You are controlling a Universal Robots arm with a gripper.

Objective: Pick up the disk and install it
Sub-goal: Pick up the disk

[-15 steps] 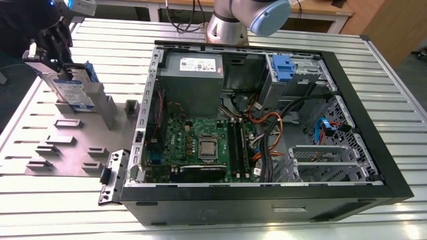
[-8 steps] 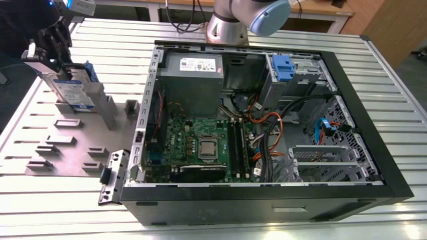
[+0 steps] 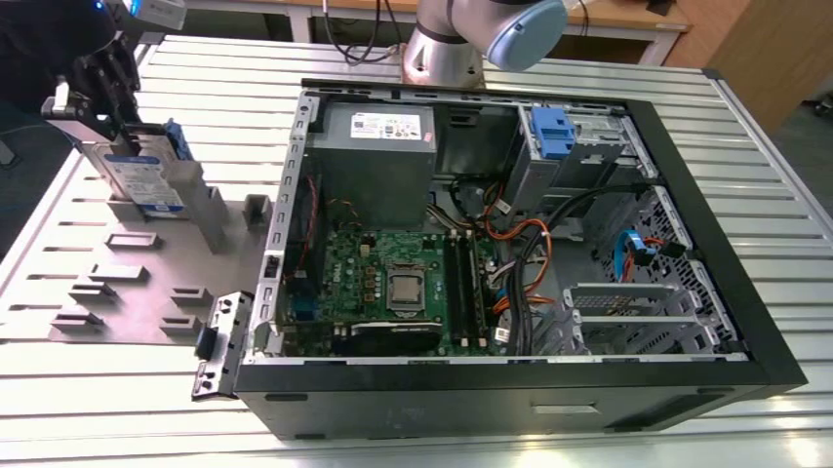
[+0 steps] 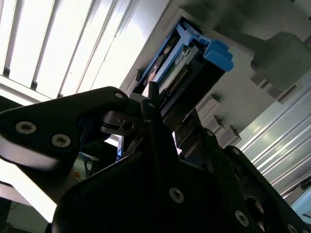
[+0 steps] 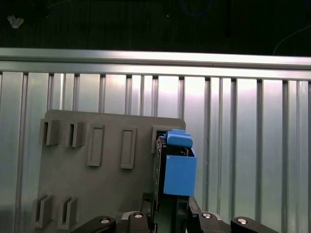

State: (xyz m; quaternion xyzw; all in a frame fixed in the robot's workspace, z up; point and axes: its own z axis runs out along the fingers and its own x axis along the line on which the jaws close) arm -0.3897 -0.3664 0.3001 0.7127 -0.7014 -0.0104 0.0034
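One disk (image 5: 179,170), upright in the grey fixture (image 5: 63,170), is straddled by the gripper (image 5: 170,208); clamping cannot be told, so slipping is risked.

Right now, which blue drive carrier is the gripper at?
The disk standing on the grey plate outside the case, at the gripper; the other blue carrier sits inside the case.

The bench (image 3: 729,127) is gleaming as ribbed bare metal. The tray (image 3: 156,263) is looking like matt grey plastic. The disk (image 3: 137,177) is showing dull silver metal and a paper label inside smooth blue plastic. The hand (image 5: 167,206) is looking matt black.
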